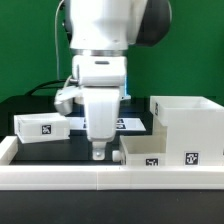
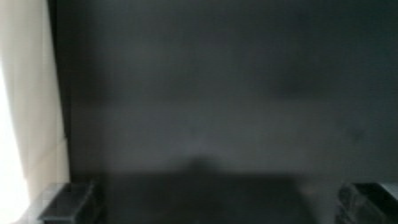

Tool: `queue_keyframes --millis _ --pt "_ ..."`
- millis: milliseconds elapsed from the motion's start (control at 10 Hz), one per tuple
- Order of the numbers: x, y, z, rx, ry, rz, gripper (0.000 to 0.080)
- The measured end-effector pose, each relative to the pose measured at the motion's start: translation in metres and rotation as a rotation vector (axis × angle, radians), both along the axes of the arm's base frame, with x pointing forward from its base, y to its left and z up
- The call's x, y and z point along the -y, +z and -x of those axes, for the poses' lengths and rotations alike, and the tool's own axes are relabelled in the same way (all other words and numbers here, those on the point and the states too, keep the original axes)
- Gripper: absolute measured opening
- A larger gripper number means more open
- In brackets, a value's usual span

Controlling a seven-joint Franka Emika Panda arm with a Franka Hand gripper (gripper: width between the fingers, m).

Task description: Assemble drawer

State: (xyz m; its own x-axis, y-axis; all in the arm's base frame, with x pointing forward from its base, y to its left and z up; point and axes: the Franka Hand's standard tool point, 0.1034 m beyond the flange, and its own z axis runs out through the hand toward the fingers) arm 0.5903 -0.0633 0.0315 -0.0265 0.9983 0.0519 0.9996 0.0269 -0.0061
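Note:
The large white drawer shell (image 1: 186, 122) stands at the exterior view's right, open at the top. A small tray box (image 1: 150, 150) with square tags sits at its left side, near the front rail. A second tray box (image 1: 41, 127) lies at the exterior view's left. My gripper (image 1: 97, 152) points down over the black table between the two trays, just left of the front tray box. In the wrist view my gripper (image 2: 222, 205) is open and empty. Its fingertips (image 2: 71, 203) stand far apart with only black table between them.
A low white rail (image 1: 100, 176) edges the table at the front. The marker board (image 1: 131, 124) lies behind my arm. In the wrist view a white edge (image 2: 22, 100) runs along one side; I cannot tell which part it is.

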Motion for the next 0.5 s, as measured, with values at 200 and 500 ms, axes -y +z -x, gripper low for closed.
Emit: queue_keyframes --millis 200,500 --pt "0.005 -0.004 0.004 -0.006 -0.004 -0.064 0.0648" --pt "-0.009 -0.012 0.009 -0.016 -0.019 -0.160 0.0648"
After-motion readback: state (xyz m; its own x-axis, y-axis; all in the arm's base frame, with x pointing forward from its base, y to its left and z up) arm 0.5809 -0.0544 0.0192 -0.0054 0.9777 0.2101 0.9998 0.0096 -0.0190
